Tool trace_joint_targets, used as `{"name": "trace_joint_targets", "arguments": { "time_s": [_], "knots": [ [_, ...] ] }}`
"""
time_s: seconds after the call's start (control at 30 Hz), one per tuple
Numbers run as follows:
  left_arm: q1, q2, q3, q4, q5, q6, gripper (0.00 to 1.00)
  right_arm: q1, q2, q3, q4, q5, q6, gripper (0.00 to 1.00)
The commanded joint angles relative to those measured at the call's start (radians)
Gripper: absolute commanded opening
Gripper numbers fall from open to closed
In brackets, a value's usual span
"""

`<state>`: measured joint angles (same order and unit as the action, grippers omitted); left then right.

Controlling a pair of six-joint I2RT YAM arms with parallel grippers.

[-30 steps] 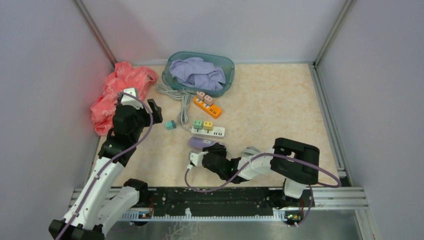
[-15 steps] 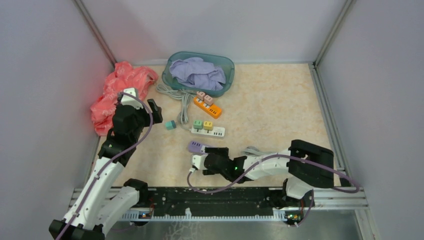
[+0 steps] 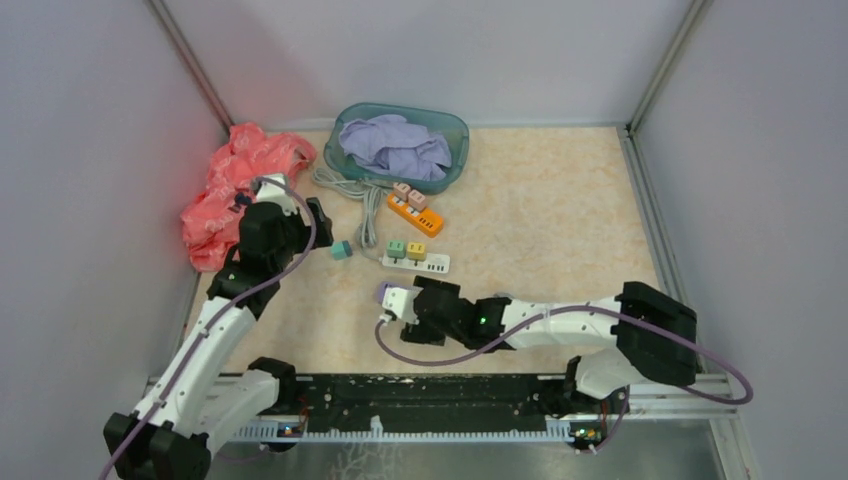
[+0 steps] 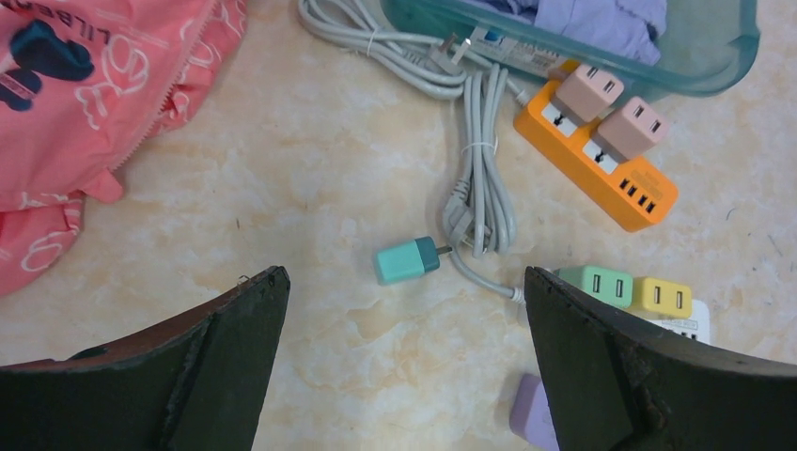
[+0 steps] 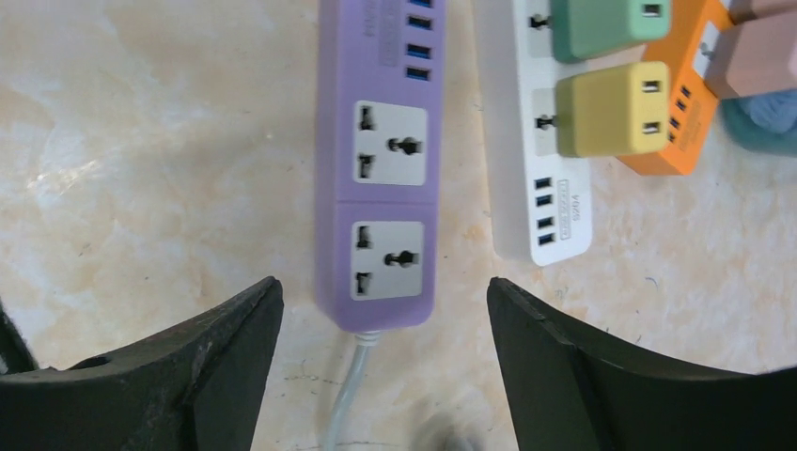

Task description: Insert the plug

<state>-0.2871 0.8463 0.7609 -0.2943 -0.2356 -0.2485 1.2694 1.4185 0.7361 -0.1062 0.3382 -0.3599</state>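
From above, the right gripper has risen and turned since a second ago and hides most of the purple power strip; the left gripper has leaned toward the teal plug. Left wrist: fingers wide and empty, the plug lying loose on the table between them. Right wrist: fingers wide astride the strip's two free sockets, its far end cropped.

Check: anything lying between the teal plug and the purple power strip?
Bare tabletop only between teal plug and purple power strip, seen in the left wrist view.
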Motion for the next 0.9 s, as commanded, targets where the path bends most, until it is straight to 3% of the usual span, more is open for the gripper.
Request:
{"name": "trace_joint_targets", "arguments": {
  "time_s": [0.0,0.23,0.53,0.87],
  "knots": [
    [0.007,0.089,0.046,-0.034,0.053,-0.041,1.0,-0.059,-0.091,0.038,0.028,-0.028,0.077,0.81],
    [0.018,0.281,0.111,-0.078,0.134,-0.033,1.0,-0.114,-0.167,-0.02,0.129,-0.014,0.13,0.87],
    [0.019,0.588,0.324,-0.243,0.217,0.197,0.97,-0.121,-0.23,-0.112,0.242,0.014,0.12,0.88],
    [0.018,0.722,0.361,-0.249,0.237,0.346,0.97,-0.122,-0.276,-0.148,0.269,0.002,0.108,0.88]
  ]
}}
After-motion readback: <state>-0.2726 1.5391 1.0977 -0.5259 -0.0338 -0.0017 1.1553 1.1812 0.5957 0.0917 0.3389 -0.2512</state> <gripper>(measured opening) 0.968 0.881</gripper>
